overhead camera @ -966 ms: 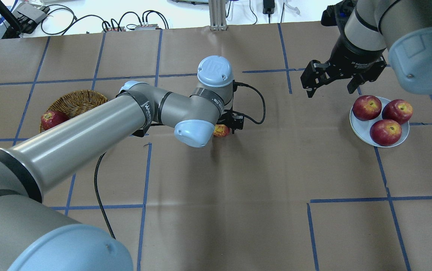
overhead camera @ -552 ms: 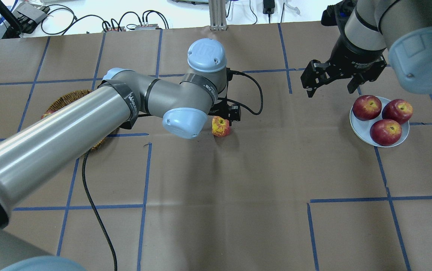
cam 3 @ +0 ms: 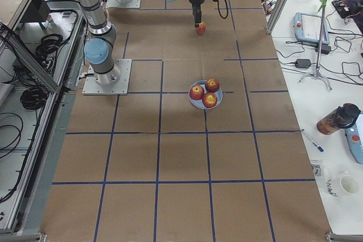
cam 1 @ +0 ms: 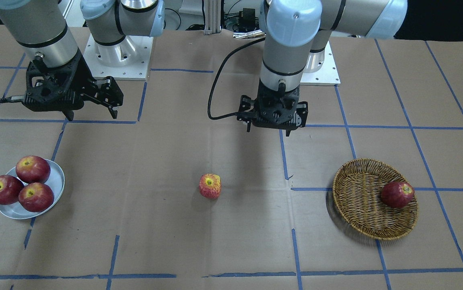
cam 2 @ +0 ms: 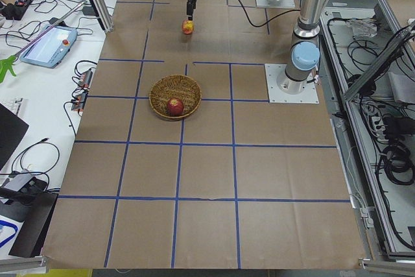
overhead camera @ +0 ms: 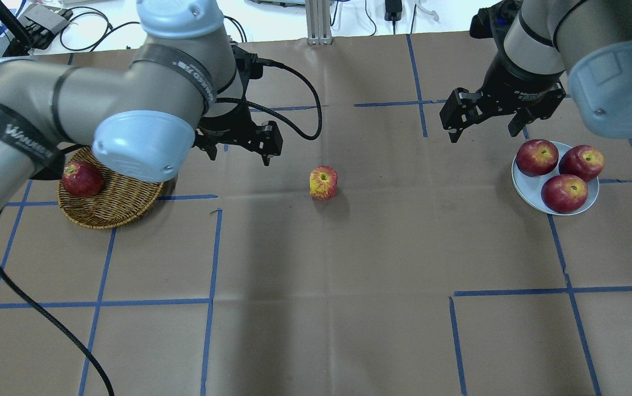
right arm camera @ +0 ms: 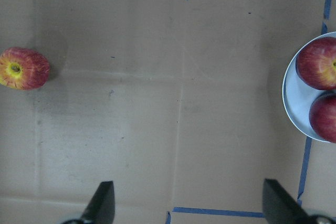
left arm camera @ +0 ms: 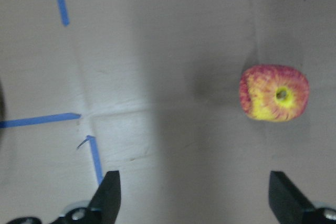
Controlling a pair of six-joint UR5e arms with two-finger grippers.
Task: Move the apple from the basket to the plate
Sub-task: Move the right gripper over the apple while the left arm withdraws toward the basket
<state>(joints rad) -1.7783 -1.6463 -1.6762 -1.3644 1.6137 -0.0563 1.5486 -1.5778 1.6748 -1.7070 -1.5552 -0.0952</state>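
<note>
The brown paper-covered table [overhead camera: 349, 308], marked into squares with blue tape, fills the scene. The left arm [overhead camera: 73, 104] reaches across its own side, while the right arm [overhead camera: 541, 33] comes in near the far edge on the other side.

The basket [overhead camera: 123, 206] sits on the left side of the table, partly under the left arm's elbow in the overhead view, and holds one dark red apple [overhead camera: 81, 179] against its rim. The plate [overhead camera: 526, 184] lies well apart from it on the right side and carries three dark red apples [overhead camera: 563, 192] that touch one another.

The left gripper [overhead camera: 240, 157] hangs above bare table between the basket and the middle, pointing down, its jaws spread wide with nothing between them. In its wrist view the two fingertips [left arm camera: 107, 198] stand far apart over empty paper. The right gripper [overhead camera: 483, 132] hovers just beyond the plate, also wide open and holding nothing.

The apple [overhead camera: 323, 182] – orange-red with yellow around its stem dimple – rests on the table near the middle, stem dimple up. It lies in neither basket nor plate and touches neither gripper, closer to the left gripper than to the right.
</note>
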